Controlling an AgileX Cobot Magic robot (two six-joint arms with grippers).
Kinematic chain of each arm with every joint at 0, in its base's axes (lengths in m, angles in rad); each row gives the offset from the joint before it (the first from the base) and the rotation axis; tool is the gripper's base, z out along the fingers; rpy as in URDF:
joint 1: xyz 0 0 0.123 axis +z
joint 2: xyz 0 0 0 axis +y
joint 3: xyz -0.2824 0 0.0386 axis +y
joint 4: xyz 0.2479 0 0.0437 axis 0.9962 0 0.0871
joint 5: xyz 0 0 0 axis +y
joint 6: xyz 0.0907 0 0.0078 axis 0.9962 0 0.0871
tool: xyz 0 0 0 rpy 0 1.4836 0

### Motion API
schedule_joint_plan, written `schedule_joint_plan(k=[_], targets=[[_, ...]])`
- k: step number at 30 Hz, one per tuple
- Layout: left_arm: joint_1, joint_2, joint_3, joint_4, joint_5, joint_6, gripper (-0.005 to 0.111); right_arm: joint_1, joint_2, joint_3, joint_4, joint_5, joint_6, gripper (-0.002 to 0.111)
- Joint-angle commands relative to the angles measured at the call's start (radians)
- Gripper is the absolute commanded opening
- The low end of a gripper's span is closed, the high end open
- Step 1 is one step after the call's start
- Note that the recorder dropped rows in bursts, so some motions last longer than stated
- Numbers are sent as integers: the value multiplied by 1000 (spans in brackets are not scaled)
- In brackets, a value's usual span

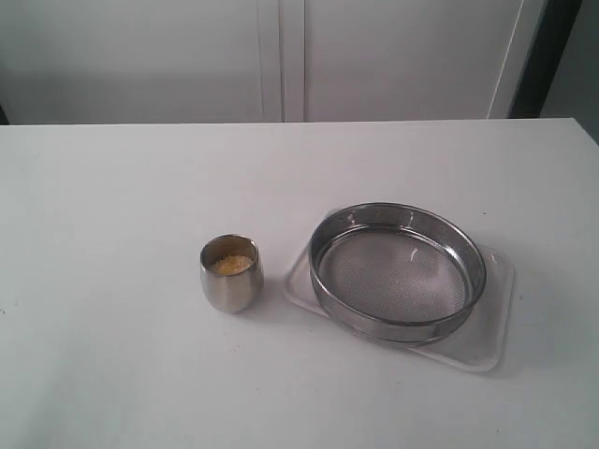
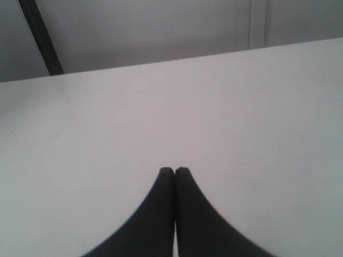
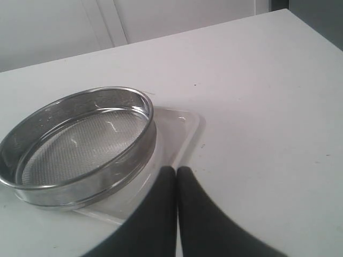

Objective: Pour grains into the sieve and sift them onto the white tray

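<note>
Exterior view — cup (image 1: 231,281) of grains (image 1: 231,265) is sitting left of the sieve (image 1: 398,271), nearer the left arm; both jaws pressing together, empty.

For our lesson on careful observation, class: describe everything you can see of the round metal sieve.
The sieve is wide, shallow and round, with a shiny steel-looking wall and rim around a fine grey mesh bottom. It looks empty: nothing lies on the mesh. It sits level on the white tray, covering most of it, beside the steel cup and apart from it.
</note>
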Motion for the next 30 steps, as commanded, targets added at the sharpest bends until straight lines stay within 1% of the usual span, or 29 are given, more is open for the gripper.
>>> schedule_joint_plan(k=[1,5,12,13,16,21,26,30], targets=[[2,-4,5,3,-84,-5,0,-2,-4,6,0,-13,4,0],[2,-4,5,3,-136,-5,0,-2,-4,6,0,-13,4,0],[2,-4,5,3,-270,0,0,-2,-4,6,0,-13,4,0],[2,-4,0,3,-272,0,0,-2,-4,6,0,-13,4,0],[2,-4,-54,3,-241,0,0,-2,-4,6,0,-13,4,0],[2,30,-196,3,-177,0,0,-2,-4,6,0,-13,4,0],[2,158,-335,3,-138,0,0,-2,-4,6,0,-13,4,0],[2,256,-401,3,-136,0,0,-2,-4,6,0,-13,4,0]])
